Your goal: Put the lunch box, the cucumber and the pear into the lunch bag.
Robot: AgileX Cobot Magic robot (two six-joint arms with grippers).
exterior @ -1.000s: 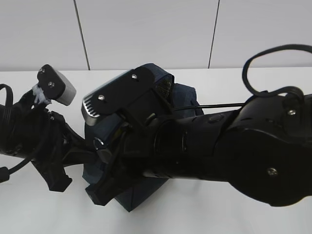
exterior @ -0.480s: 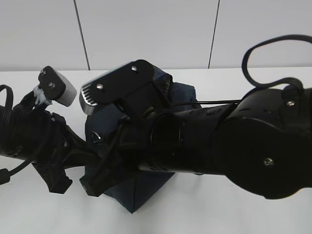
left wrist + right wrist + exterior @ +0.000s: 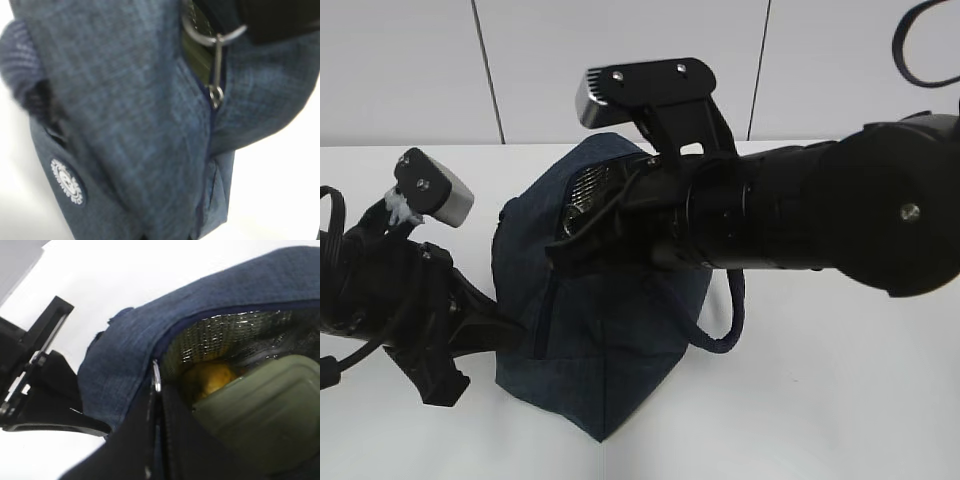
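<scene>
The navy lunch bag (image 3: 605, 345) stands on the white table. My left gripper (image 3: 512, 335) is at its lower left side; in the left wrist view bag fabric (image 3: 125, 125) runs down into the jaws. My right gripper (image 3: 562, 250) reaches across to the bag's upper left and is shut on the metal ring pull (image 3: 156, 376), which also shows in the left wrist view (image 3: 216, 57). Through the open mouth I see silvery lining (image 3: 225, 337), the yellow pear (image 3: 212, 377) and the sage-green lid of the lunch box (image 3: 265, 405). The cucumber is hidden.
The bag's loop handle (image 3: 725, 325) hangs off its right side. The right arm (image 3: 840, 215) spans the view above the bag. The white table (image 3: 820, 410) surrounds the bag, with a grey wall behind.
My right gripper has risen and moved back from the bag's lower left front to its upper left, with the ring pull in it. More of the bag shows. The left arm has barely moved.
</scene>
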